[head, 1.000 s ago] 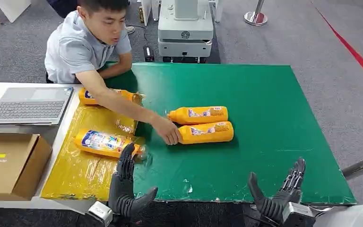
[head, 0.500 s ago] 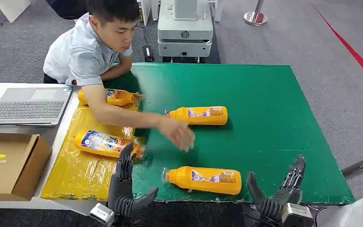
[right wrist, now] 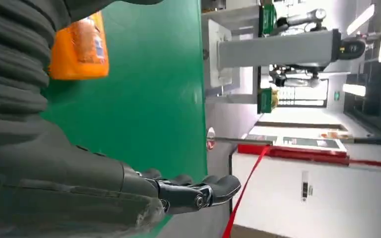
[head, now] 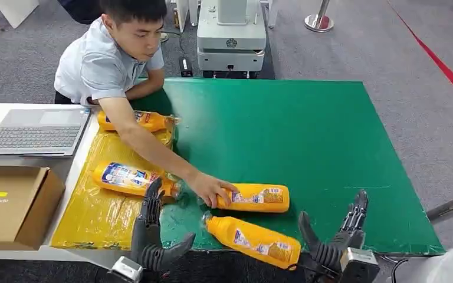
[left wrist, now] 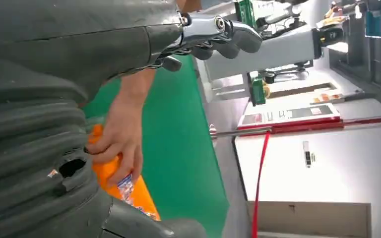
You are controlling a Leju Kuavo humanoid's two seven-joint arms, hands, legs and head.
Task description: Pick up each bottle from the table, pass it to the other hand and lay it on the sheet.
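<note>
- Your left hand [head: 153, 233] is released, fingers straight and spread, holding nothing, at the near edge of the bench [head: 342, 147] where the green surface meets the yellow sheet [head: 100, 218].
- Your right hand [head: 336, 242] is likewise released, fingers apart and empty, at the near edge.
- Between your two hands lies a tilted orange bottle [head: 253, 240], cap toward your left hand, base just beside your right thumb; you cannot tell whether they touch.
- Just beyond it lies a second orange bottle [head: 259, 198], with a person's hand [head: 209, 188] resting on its cap end.
- Just ahead of your left fingertips, a blue-labelled bottle [head: 127, 178] lies on the sheet.
- Farther beyond that hand, another bottle [head: 144, 121] lies at the sheet's far end, partly behind the person's arm.
- Outward of your left hand sit a cardboard box [head: 12, 203] and a laptop [head: 35, 132].
</note>
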